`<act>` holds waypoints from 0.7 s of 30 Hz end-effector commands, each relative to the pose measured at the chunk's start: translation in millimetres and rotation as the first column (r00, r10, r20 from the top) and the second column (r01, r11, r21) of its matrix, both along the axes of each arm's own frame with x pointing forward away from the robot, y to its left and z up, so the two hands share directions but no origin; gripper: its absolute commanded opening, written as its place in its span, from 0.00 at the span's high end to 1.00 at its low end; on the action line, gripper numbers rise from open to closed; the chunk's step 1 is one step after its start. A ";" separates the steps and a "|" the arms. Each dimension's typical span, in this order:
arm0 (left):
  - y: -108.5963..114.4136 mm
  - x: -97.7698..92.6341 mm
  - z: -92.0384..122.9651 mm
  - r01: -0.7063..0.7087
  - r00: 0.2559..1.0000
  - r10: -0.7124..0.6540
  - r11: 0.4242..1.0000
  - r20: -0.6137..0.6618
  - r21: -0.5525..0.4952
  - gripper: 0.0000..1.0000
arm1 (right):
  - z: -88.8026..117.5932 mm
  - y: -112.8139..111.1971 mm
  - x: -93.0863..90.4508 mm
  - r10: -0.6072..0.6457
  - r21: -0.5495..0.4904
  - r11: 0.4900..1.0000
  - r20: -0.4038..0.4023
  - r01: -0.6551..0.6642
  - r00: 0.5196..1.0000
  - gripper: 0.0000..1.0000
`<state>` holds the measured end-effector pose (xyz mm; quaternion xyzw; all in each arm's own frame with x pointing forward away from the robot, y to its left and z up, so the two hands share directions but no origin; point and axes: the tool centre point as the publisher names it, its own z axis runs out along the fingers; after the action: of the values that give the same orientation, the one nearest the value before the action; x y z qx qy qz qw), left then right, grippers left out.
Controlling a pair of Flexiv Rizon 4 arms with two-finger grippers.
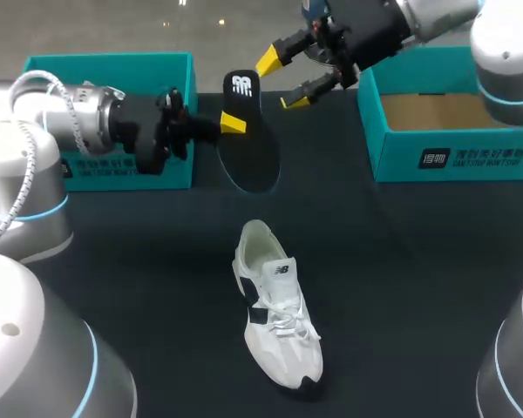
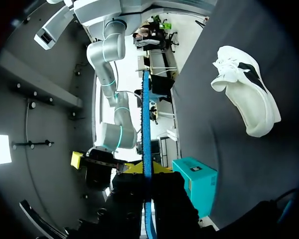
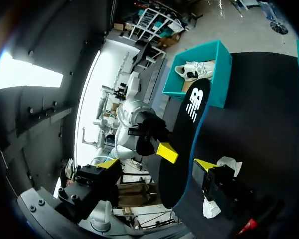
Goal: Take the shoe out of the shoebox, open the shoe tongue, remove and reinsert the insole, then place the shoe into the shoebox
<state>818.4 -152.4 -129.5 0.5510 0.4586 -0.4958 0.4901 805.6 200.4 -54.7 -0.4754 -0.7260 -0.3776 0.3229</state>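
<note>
White sneaker [image 1: 275,305] is set upright on the table [image 1: 401,261]. Black insole [image 1: 248,148] is clamped by the left gripper [image 1: 231,123]. Right gripper [image 1: 281,81] jaws are held apart.

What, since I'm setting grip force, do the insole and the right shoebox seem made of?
Insole: likely foam under matte black fabric; it is thin, with a blue edge. Right shoebox: cardboard, probably; smooth teal outside, raw brown inside.

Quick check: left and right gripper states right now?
Left gripper: shut on the insole.
Right gripper: open, close to the insole, holding nothing.
</note>
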 end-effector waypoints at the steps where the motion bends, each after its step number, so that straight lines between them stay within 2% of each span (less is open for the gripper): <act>1: -5.5 1.0 -6.2 0.001 1.000 0.000 1.000 -0.012 0.023 1.00 | 32.7 -29.7 -23.9 -0.055 -0.207 0.976 0.095 0.074 0.994 0.00; 10: -14.3 -0.7 -22.0 -0.003 0.999 0.007 0.997 -0.050 0.072 1.00 | 48.6 -42.2 -35.6 0.022 -0.441 0.896 0.168 0.055 0.985 0.00; 18: -21.3 -9.8 -31.0 -0.011 0.997 0.018 0.994 -0.069 0.108 1.00 | 65.6 -46.1 -44.2 0.065 -0.542 0.837 0.243 0.080 0.968 0.00; 20: -23.0 -11.9 -32.7 -0.013 0.997 0.021 0.994 -0.069 0.112 1.00 | 68.5 -48.5 -46.4 0.067 -0.543 0.836 0.251 0.083 0.966 0.00; 21: -23.7 -12.8 -33.2 -0.017 0.997 0.026 0.993 -0.068 0.117 1.00 | 70.2 -49.5 -47.6 0.055 -0.514 0.851 0.283 0.103 0.957 0.00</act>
<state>810.2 -173.6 -162.7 0.5574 0.5050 -0.4869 0.4441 760.7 151.8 8.7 -0.4783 -0.8287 -0.2563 0.1368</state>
